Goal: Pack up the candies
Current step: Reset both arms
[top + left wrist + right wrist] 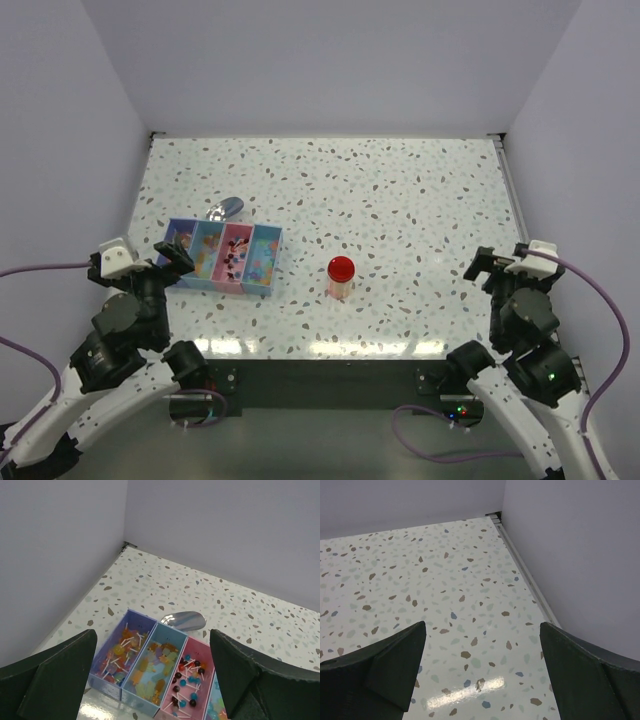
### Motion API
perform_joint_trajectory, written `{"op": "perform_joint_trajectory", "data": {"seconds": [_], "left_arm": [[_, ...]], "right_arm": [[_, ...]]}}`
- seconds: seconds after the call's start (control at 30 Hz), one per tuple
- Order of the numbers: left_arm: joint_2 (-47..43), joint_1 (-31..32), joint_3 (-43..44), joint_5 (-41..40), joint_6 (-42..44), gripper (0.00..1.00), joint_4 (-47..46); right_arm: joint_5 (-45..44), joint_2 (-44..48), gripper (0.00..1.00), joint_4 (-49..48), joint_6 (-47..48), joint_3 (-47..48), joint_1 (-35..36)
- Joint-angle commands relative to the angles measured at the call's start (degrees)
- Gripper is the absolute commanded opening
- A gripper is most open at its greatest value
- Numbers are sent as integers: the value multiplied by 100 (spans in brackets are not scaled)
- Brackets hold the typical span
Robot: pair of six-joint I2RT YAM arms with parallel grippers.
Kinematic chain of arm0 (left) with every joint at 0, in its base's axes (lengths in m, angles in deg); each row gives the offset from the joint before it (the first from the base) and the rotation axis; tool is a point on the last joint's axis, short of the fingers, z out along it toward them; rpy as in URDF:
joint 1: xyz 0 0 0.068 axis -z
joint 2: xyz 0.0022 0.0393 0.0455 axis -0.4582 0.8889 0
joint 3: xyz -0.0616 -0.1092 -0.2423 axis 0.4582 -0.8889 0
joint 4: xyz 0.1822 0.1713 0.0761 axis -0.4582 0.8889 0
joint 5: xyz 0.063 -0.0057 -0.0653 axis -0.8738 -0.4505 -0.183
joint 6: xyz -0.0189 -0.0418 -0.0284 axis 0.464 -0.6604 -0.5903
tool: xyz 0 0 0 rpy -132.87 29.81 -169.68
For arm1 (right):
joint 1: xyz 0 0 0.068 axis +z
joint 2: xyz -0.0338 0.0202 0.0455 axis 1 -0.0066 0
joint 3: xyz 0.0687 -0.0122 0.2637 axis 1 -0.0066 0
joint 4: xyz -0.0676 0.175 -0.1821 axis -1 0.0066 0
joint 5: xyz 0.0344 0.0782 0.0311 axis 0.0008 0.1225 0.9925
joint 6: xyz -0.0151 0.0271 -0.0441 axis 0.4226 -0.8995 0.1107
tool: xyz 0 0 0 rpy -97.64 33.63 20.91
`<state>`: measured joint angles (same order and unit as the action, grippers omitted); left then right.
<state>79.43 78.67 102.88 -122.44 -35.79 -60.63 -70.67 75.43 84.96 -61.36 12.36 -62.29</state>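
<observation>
**Top external view: candies (237, 258) lie in the divided tray (270, 262), both arms empty**

From where I stand, the candies are all in one place: a long tray with four compartments, lying on the speckled table (400, 190) on the left arm's side. The left wrist view shows the tray up close. Its purple end compartment holds yellow and orange sweets on white sticks. The blue one beside it holds pale yellow and orange pieces. The pink one holds dark, red and blue balls on sticks. Only a corner of the fourth compartment shows, with some blue pieces in it.

A shiny metal scoop (226, 209) lies just behind the tray, on the far side from the arms, near it but not clearly touching. To the tray's right, apart from it, stands a small jar (341, 287) with its round red lid (341, 267) on.

The left fingers (60, 675) are spread wide with nothing between them, and they hang over the tray's near left end. The right fingers (395, 665) are also wide apart and empty. They are well away from the tray, over bare table near the right wall.
</observation>
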Motion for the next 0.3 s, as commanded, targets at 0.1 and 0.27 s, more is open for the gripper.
{"op": "perform_joint_trajectory", "data": {"seconds": [0.1,0.27], "left_arm": [[72,-16,-79,-238,24,100,-198],[72,-16,-131,-238,6,100,-233]], "right_arm": [[47,-161,99,-389,62,-105,-9],[56,-240,99,-476,88,-114,-9]]}}
